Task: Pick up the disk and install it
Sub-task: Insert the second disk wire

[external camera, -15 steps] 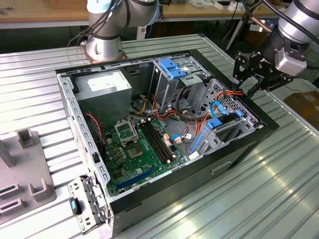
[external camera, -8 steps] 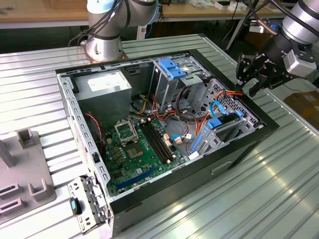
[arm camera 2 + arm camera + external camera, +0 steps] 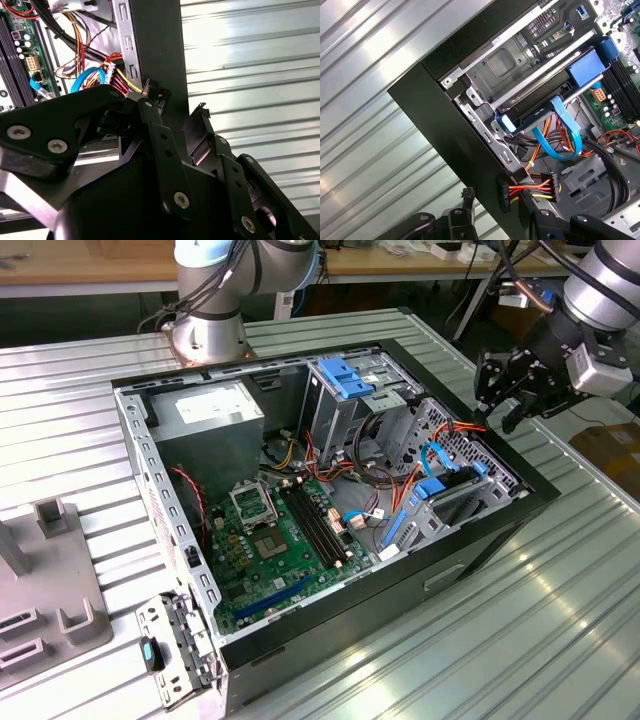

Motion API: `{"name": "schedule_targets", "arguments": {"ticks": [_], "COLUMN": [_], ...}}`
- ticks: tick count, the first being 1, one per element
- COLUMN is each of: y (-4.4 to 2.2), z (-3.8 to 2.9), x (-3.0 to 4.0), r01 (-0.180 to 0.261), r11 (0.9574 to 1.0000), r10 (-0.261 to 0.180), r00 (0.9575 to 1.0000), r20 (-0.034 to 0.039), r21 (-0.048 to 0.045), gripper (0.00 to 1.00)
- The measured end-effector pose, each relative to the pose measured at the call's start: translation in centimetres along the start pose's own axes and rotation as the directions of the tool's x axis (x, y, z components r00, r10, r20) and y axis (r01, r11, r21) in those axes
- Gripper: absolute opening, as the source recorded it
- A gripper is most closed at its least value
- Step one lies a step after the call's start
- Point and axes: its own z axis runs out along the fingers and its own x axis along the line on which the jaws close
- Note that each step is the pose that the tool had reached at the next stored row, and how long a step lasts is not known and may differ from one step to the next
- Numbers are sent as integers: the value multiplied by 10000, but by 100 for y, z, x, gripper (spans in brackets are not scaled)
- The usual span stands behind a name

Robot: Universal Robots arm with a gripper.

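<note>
We see an open computer case [image 3: 480, 550] lying on a ribbed metal table [image 3: 560, 640], with the black gripper [image 3: 510, 390] hovering just above the case's edge on the exterior view's right. Its fingers [image 3: 150, 117] stand apart and hold nothing; in the second wrist view they straddle the case's black wall. The disk [image 3: 455, 490], dark with blue rails, sits straight in the bay near that edge. In the first wrist view the disk [image 3: 545, 107] lies beside a looping blue data cable [image 3: 565, 135] and a red and yellow power bundle [image 3: 535, 190]. We judge a fingertip could snag those wires or strike the wall.
</note>
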Motion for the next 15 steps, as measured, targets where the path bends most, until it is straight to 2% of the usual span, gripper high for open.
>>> {"name": "schedule_targets", "arguments": {"ticks": [2, 3, 4, 5, 6, 9, 11, 12, 13, 15], "y": [13, 13, 13, 14, 16, 34, 19, 12, 10, 5], "z": [-3, -4, -8, -9, -11, -14, -13, -11, -10, -9], "x": [-17, -18, -19, -20, -22, -73, -95, -102, -103, -108], "r01": [5, 13, 33, 42, 45, 58, 59, 65, 84, 100], "r11": [10000, 10000, 9996, 9993, 9991, 9994, 9994, 9994, 9996, 9997], "r10": [-5, -14, -40, -54, -59, -74, -75, -82, -102, -119], "r00": [10000, 10000, 9997, 9995, 9994, 9989, 9989, 9987, 9978, 9969], "r20": [-34, -82, -232, -314, -351, -453, -460, -507, -649, -774], "r21": [-25, -85, -276, -378, -418, -350, -347, -330, -283, -244], "gripper": [48, 48, 48, 48, 48, 48, 48, 48, 48, 48]}}
